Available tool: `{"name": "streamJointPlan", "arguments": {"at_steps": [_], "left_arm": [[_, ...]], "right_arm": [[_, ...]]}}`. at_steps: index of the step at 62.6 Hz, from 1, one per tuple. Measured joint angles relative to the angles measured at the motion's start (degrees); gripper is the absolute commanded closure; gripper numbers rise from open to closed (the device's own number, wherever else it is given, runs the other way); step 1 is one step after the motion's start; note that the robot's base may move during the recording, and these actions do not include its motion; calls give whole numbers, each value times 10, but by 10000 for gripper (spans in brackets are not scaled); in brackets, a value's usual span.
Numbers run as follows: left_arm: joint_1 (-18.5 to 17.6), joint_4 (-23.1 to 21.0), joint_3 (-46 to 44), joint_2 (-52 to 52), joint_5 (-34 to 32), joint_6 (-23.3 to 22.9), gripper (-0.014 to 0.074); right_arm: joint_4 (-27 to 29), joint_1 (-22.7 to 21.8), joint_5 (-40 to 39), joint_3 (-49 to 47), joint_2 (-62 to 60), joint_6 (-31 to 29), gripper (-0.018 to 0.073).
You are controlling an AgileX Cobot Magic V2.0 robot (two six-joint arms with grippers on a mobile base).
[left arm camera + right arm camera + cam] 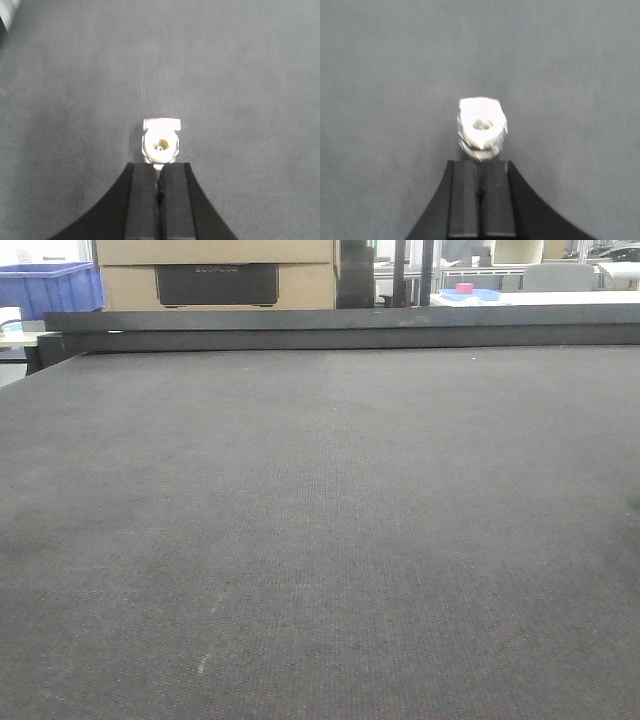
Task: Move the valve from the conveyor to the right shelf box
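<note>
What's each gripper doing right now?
Left gripper: closed, valve at its tips; grasp cannot be told.
Right gripper: closed, blurred valve at its tips; grasp cannot be told.

- You see two valves (160,144) (481,129), one per wrist view.
- Two grippers: left gripper (160,167), right gripper (481,167).
- One conveyor (320,540).
- One blue crate (50,288).
- Two cardboard boxes (215,250) (125,288).

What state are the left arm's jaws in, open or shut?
Shut: in the left wrist view the pads meet along a thin seam. The valve sits at their tips; whether it is gripped, cannot tell.
</note>
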Motion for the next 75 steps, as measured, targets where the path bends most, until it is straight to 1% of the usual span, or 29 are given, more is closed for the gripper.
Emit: {"name": "streamJointPlan", "arguments": {"at_steps": [10, 19, 30, 34, 37, 40, 46, 47, 51, 55, 57, 59, 65, 75], "left_arm": [[0, 0, -32, 70, -11, 0, 707], [0, 0, -37, 102, -23, 0, 707], [0, -5, -37, 114, -23, 0, 707], [0, -7, -37, 114, -23, 0, 707], [0, -8, -37, 114, -23, 0, 707], [0, -8, -37, 114, -23, 0, 707], [0, -8, -37, 114, -23, 0, 707], [0, -8, -37, 114, -23, 0, 707], [0, -8, -37, 114, -23, 0, 707], [0, -8, -37, 114, -23, 0, 707], [0, -8, -37, 114, -23, 0, 707], [0, -8, -37, 114, -23, 0, 707], [0, -8, -37, 114, -25, 0, 707], [0, -8, -37, 114, -25, 0, 707]], "right_arm": [[-8, 0, 77, -72, 105, 0, 727], [-9, 0, 122, -129, 185, 0, 727], [-9, 0, 144, -183, 257, 0, 727], [-9, 0, 144, -201, 280, 0, 708], [-9, 0, 144, -207, 292, 0, 663], [-9, 0, 144, -211, 306, 0, 588], [-9, 0, 145, -213, 328, 0, 381], [-9, 0, 145, -213, 332, 0, 328], [-9, 0, 145, -213, 347, 0, 163], [-9, 0, 145, -213, 361, 0, 50], [-9, 0, 145, -213, 367, 0, 14], [-9, 0, 145, -213, 373, 0, -5], [-9, 0, 145, -213, 389, 0, 11], [-9, 0, 146, -213, 427, 0, 11]]}}
